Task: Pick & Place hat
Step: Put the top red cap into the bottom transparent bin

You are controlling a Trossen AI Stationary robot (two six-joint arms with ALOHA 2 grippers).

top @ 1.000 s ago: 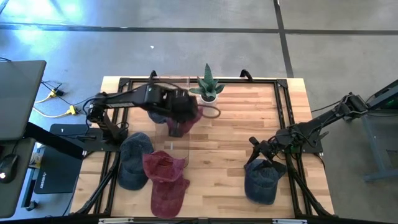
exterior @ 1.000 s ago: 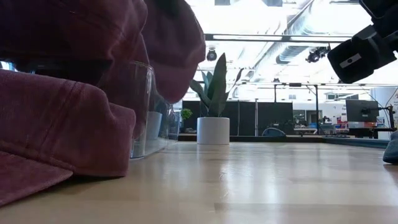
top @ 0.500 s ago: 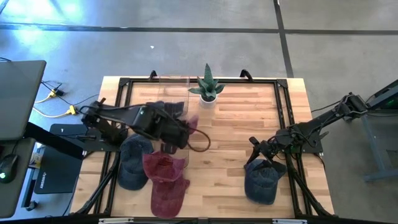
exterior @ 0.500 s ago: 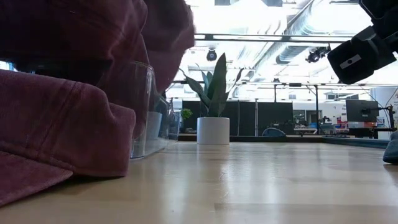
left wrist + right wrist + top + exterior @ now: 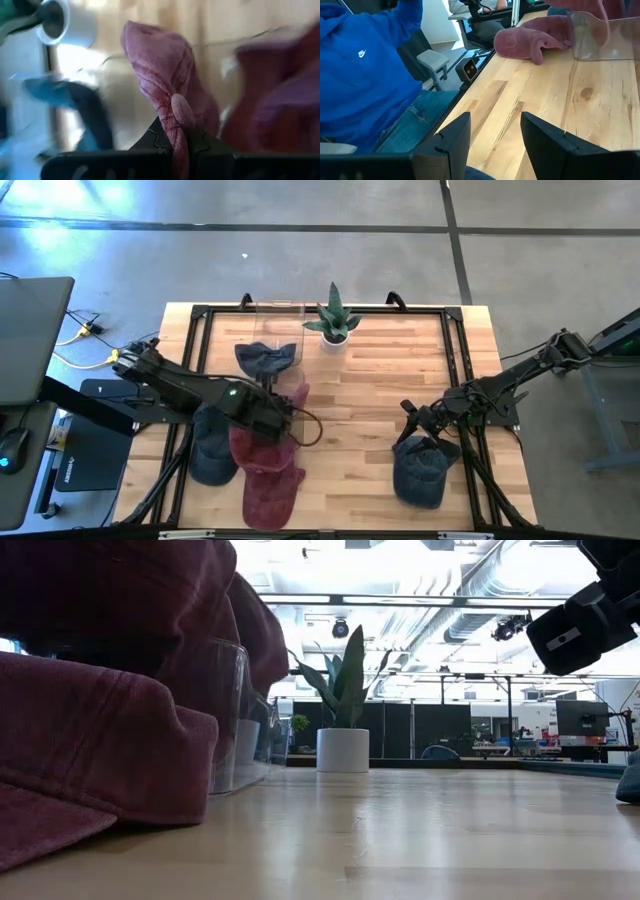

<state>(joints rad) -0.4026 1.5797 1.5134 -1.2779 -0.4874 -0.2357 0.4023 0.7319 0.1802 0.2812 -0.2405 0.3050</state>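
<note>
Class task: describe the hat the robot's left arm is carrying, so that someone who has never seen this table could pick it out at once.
Start at the small potted plant in the white pot at the wooden table's far edge. Towards the table's left side, the left claw is shut on a maroon fabric cap. Unlike the other maroon cap lying flat, this one hangs bunched from the claw.

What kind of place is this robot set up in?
Probably a robotics lab or open workshop: a wooden table on a concrete floor, exposed ceiling ducts, and a person in a blue hoodie seated alongside.

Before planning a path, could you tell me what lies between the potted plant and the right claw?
In the high view, only bare wooden tabletop lies between the white-potted green plant and the right claw.
</note>
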